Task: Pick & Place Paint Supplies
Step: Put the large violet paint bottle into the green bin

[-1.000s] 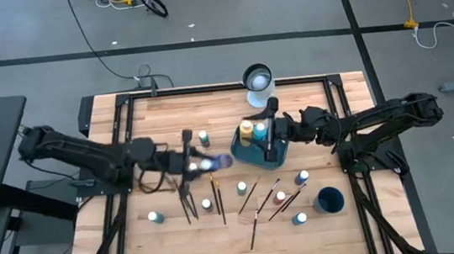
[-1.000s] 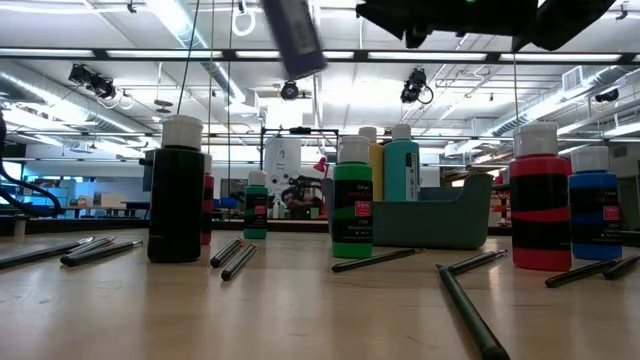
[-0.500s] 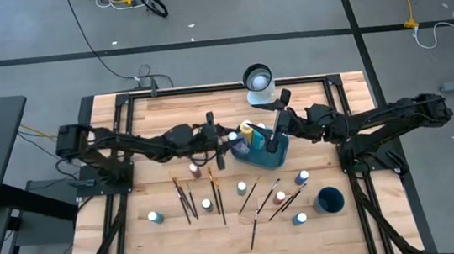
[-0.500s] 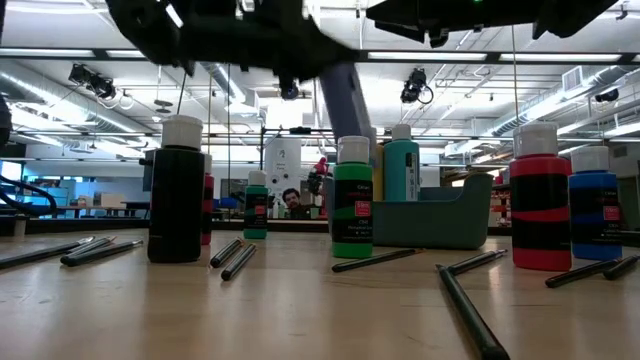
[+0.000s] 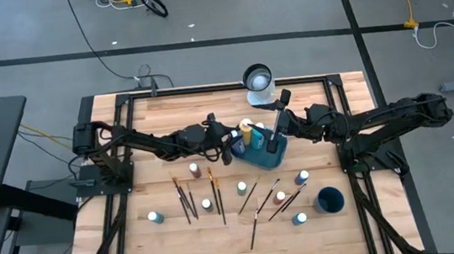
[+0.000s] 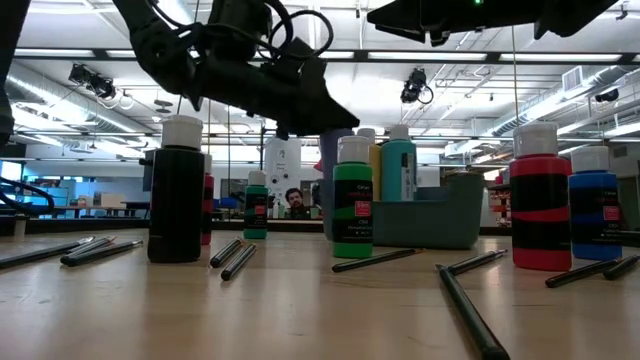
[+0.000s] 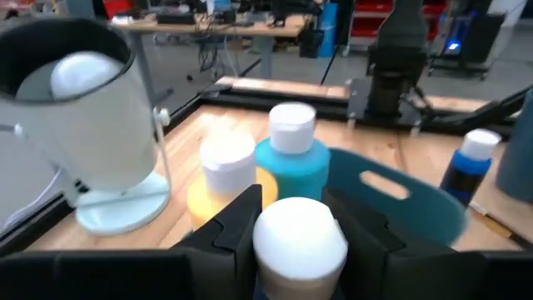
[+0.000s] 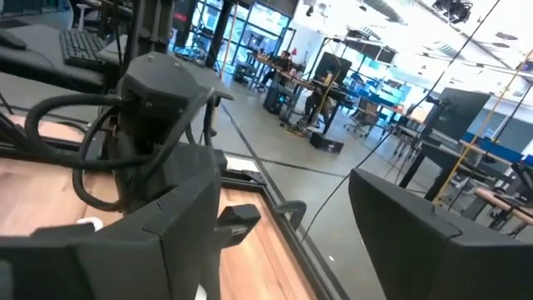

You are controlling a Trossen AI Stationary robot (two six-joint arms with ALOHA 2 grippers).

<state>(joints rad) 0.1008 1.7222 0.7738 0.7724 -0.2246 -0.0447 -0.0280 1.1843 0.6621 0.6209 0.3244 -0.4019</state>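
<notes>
- The left gripper point(image 5: 231, 146) reaches across the middle of the table to the teal bin point(image 5: 257, 157).
- Its two fingers are clamped on a small bottle with a white cap point(image 7: 299, 237). The bottle hangs at the left edge of the bin, right next to the bottles already inside.
- Inside the bin stand a yellow bottle point(image 7: 225, 179) and a teal bottle point(image 7: 293, 158), both with white caps, close together.
- The right gripper point(image 5: 278, 120) is up over the far right side of the bin. Its fingers are spread wide apart and they grip nothing.
- Behind the bin, near the far edge of the table, stands a clear glass jar point(image 5: 258, 82).
- More small paint bottles stand on the wood in front of the bin. Close to the low camera I see a black bottle point(image 6: 177, 194), a green bottle point(image 6: 352, 198), a red bottle point(image 6: 540, 201) and a blue bottle point(image 6: 594, 206).
- Thin dark brushes point(image 5: 187, 200) lie flat on the table between those bottles, some side by side and some crossing.
- A dark blue cup point(image 5: 330, 200) sits near the right front corner.
</notes>
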